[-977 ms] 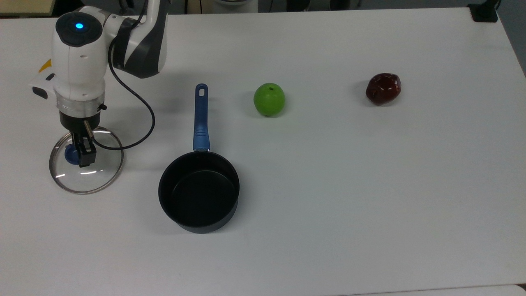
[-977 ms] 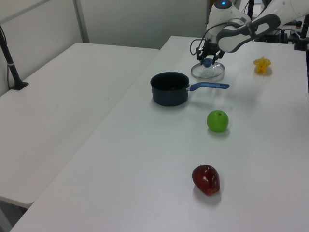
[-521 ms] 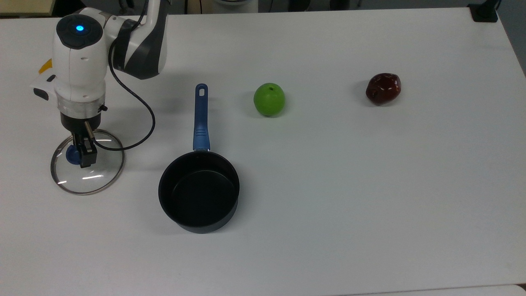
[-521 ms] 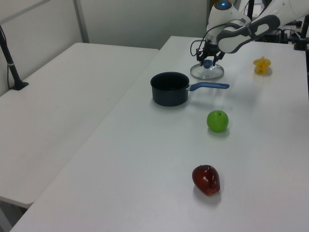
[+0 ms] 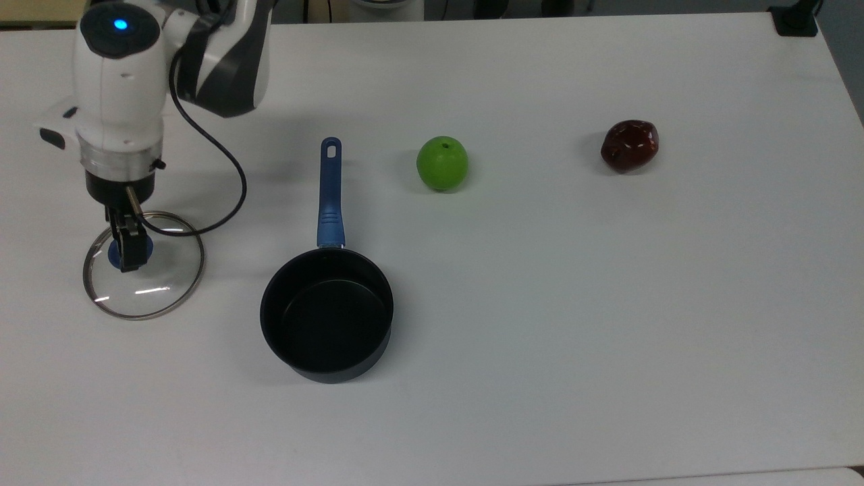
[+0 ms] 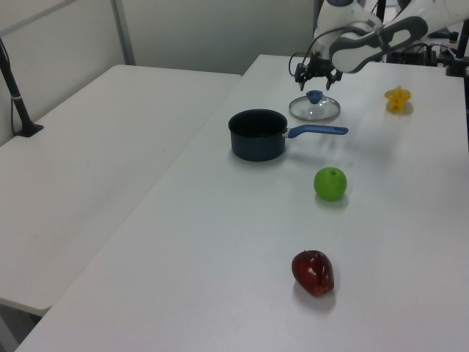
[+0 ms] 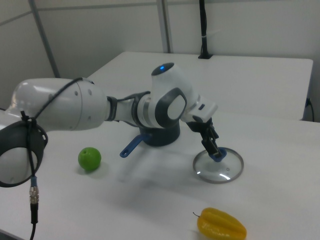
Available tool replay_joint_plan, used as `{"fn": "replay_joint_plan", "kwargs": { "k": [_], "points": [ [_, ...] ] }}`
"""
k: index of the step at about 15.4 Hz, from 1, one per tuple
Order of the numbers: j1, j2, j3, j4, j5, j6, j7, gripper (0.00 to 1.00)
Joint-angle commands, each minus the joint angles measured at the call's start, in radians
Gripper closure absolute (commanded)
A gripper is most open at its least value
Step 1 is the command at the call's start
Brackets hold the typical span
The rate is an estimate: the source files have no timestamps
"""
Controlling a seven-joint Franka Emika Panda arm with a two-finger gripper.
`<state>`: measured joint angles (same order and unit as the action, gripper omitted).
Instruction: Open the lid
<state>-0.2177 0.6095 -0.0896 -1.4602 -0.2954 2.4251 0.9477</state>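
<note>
The round glass lid (image 5: 158, 287) with a metal rim lies flat on the white table, at the top view's left, beside the black saucepan (image 5: 327, 314). Its blue knob (image 6: 314, 96) stands free. My gripper (image 6: 315, 75) hovers a little above the knob, fingers spread open and holding nothing. In the top view the gripper (image 5: 128, 251) overlaps the knob from above. In the right view the gripper (image 7: 212, 147) hangs just over the lid (image 7: 220, 171).
The saucepan's long blue handle (image 5: 330, 196) points to the table's far side in the top view. A green apple (image 5: 442, 163) and a dark red apple (image 5: 629, 145) lie further right. A yellow fruit (image 7: 221, 225) sits beyond the lid.
The gripper, which was down around the blue knob, has risen off it. The lid has stayed flat on the table.
</note>
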Motion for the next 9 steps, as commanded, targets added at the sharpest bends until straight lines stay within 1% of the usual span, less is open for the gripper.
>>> {"fn": "replay_joint_plan", "kwargs": {
  "k": [1,4,5,8,9],
  "points": [
    [0.012,-0.143,0.017,-0.031,0.027,-0.194,-0.075,0.00],
    [0.015,-0.232,0.060,-0.029,0.125,-0.334,-0.182,0.00],
    [0.017,-0.258,0.077,-0.031,0.140,-0.403,-0.222,0.00],
    [0.031,-0.336,0.152,-0.035,0.153,-0.598,-0.308,0.00],
    [0.029,-0.358,0.178,-0.037,0.176,-0.650,-0.347,0.00]
  ]
}}
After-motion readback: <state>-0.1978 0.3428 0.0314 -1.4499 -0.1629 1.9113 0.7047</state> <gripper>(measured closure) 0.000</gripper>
